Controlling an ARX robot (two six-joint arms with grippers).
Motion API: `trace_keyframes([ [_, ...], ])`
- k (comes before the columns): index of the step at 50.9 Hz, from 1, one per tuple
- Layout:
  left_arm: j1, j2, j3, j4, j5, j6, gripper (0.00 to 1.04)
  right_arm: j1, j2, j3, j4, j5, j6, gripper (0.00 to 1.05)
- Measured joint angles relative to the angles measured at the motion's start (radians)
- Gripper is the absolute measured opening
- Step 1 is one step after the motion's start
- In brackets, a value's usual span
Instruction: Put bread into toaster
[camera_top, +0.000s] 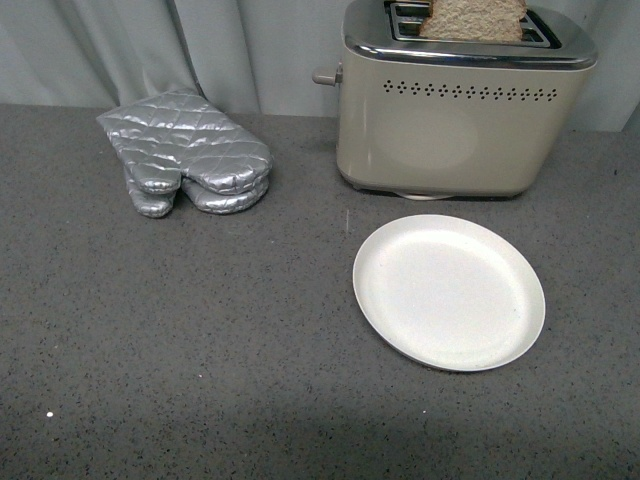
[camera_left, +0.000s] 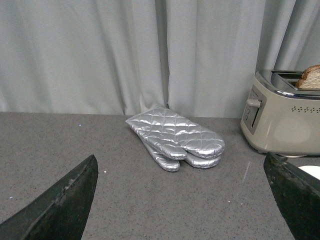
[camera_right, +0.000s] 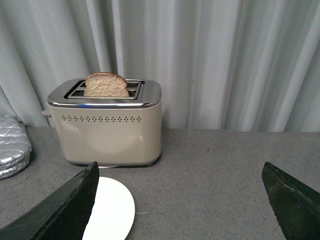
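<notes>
The beige toaster (camera_top: 465, 110) with a chrome top stands at the back right of the grey counter. The slice of brown bread (camera_top: 473, 20) stands upright in one of its slots, its top sticking out. Both also show in the right wrist view, toaster (camera_right: 107, 130) and bread (camera_right: 105, 85), and at the edge of the left wrist view, toaster (camera_left: 285, 120) and bread (camera_left: 310, 77). Neither gripper shows in the front view. My left gripper (camera_left: 182, 200) is open and empty over bare counter. My right gripper (camera_right: 180, 200) is open and empty, back from the toaster.
A white plate (camera_top: 449, 291) lies empty in front of the toaster; its edge shows in the right wrist view (camera_right: 112, 210). A pair of silver quilted oven mitts (camera_top: 187, 152) lies at the back left, seen too in the left wrist view (camera_left: 177, 137). A grey curtain (camera_top: 200, 45) hangs behind.
</notes>
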Motion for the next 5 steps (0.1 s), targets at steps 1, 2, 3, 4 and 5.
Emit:
trace_keyframes([
  [1, 0.0, 0.0, 0.0, 0.0, 0.0, 0.0, 0.98, 0.0, 0.0, 0.0, 0.0, 0.0, 0.0, 0.95],
  [2, 0.0, 0.0, 0.0, 0.0, 0.0, 0.0, 0.98, 0.0, 0.0, 0.0, 0.0, 0.0, 0.0, 0.95],
  [3, 0.0, 0.0, 0.0, 0.0, 0.0, 0.0, 0.98, 0.0, 0.0, 0.0, 0.0, 0.0, 0.0, 0.95],
  [4, 0.0, 0.0, 0.0, 0.0, 0.0, 0.0, 0.98, 0.0, 0.0, 0.0, 0.0, 0.0, 0.0, 0.95],
  [5, 0.0, 0.0, 0.0, 0.0, 0.0, 0.0, 0.98, 0.0, 0.0, 0.0, 0.0, 0.0, 0.0, 0.95],
])
